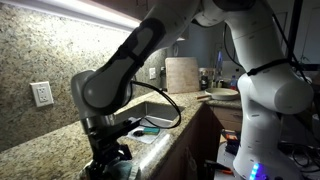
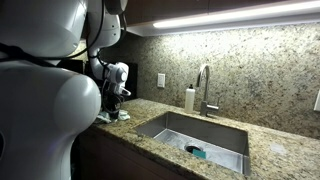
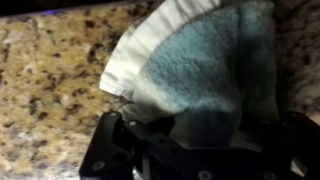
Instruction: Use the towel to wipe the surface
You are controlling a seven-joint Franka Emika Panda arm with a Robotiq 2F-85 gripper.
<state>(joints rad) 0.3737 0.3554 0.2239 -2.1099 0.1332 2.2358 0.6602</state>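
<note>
Gripper (image 3: 195, 152): nearest your wrist camera, at the bottom edge; its jaws pinch the narrow, bunched end of the towel
Towel (image 3: 200, 70): pale blue with a white border, bunched up in folds over the granite, widening away from the pincer
Counter (image 3: 50, 95): speckled granite, bare to the left of the towel
Arm (image 2: 112, 78): you have it bent down over the counter's left end in an exterior view
Sink (image 2: 200, 135): sunk into the counter, well to the right of your gripper
Faucet (image 2: 206, 90): at the sink's far rim, soap bottle (image 2: 189, 98) just left of it
</note>
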